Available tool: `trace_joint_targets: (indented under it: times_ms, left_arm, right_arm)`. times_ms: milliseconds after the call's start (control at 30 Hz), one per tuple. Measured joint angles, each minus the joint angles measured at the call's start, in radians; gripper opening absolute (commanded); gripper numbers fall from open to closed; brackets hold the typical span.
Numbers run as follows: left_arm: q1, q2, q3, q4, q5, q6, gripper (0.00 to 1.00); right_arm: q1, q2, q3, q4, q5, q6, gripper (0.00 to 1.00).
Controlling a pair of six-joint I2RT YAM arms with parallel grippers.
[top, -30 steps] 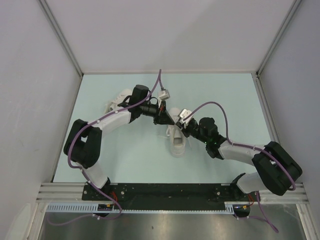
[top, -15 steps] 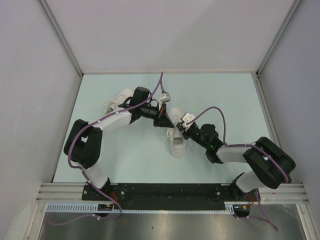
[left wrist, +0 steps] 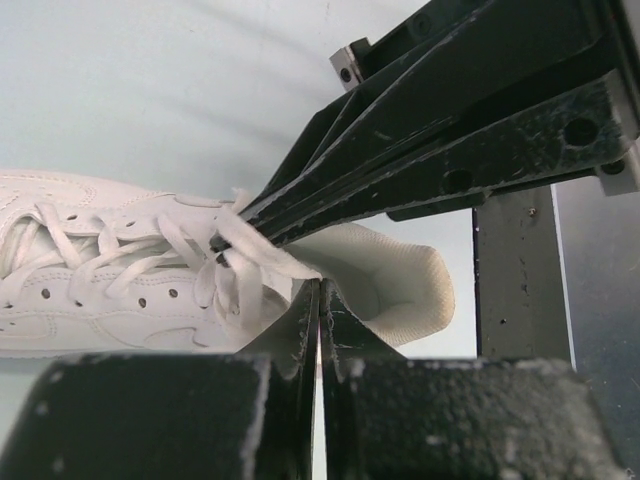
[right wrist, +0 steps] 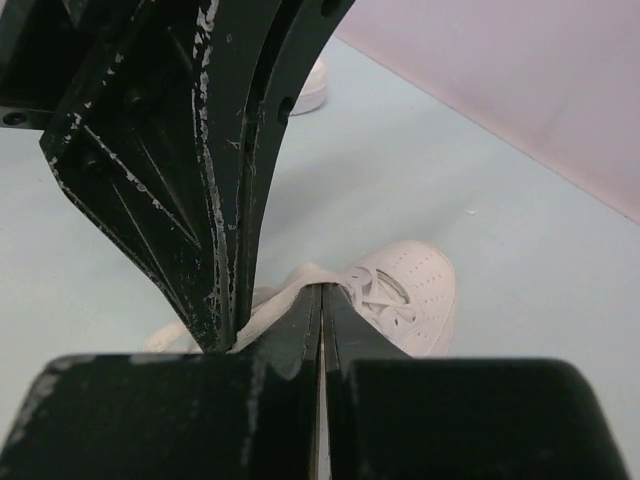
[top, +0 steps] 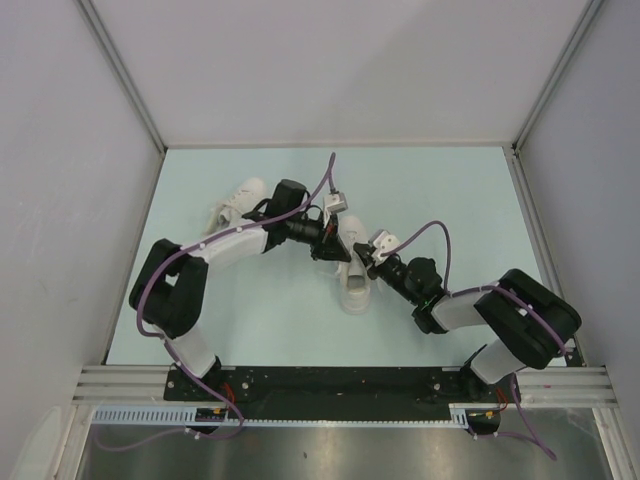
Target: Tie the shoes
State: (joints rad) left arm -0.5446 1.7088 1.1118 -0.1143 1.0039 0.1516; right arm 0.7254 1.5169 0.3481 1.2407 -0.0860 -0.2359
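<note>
One white sneaker (top: 355, 285) lies mid-table, toe toward the far wall; it also shows in the left wrist view (left wrist: 100, 290) and the right wrist view (right wrist: 410, 290). The second white sneaker (top: 232, 200) lies at the far left, partly behind the left arm, and shows in the right wrist view (right wrist: 310, 90). My left gripper (top: 340, 250) is over the middle shoe's lacing, and its tips (left wrist: 320, 288) are shut on a white lace (left wrist: 270, 262). My right gripper (top: 362, 263) meets it from the right, shut (right wrist: 322, 290) on the same lace (right wrist: 280, 295). The short lace span runs between the two tips.
Grey walls enclose the pale green table (top: 450, 190) on three sides. A black base rail (top: 330, 382) runs along the near edge. Purple cables (top: 420, 228) loop over both arms above the shoe.
The right arm has folded in and its gripper has turned a little at the shoe's lacing. The left gripper has shifted a little down and toward the near edge. The tips now almost touch.
</note>
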Motion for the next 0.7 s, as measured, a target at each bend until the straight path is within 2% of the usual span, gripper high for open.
trace_joint_targets:
  times_ms: [33,167,267,467,700]
  left_arm:
    - [-0.003,0.000,0.000,0.000,-0.003,0.002,0.06]
    - [-0.008,0.000,0.000,-0.003,-0.020,0.008,0.23]
    - [-0.008,-0.003,-0.003,-0.015,-0.038,0.021,0.32]
    - [0.033,-0.094,-0.059,-0.050,-0.055,0.035,0.36]
    - [0.127,-0.161,-0.047,-0.062,-0.120,0.045,0.35]
  right_arm:
    - [0.000,0.013,0.000,0.014,0.000,0.000,0.00]
    - [0.001,0.049,0.000,0.022,0.000,0.008,0.00]
    - [0.005,0.055,-0.006,0.034,0.000,0.016,0.00]
    - [0.010,0.054,-0.032,0.068,0.001,0.019,0.00]
    - [0.011,0.054,-0.037,0.075,0.000,0.020,0.00]
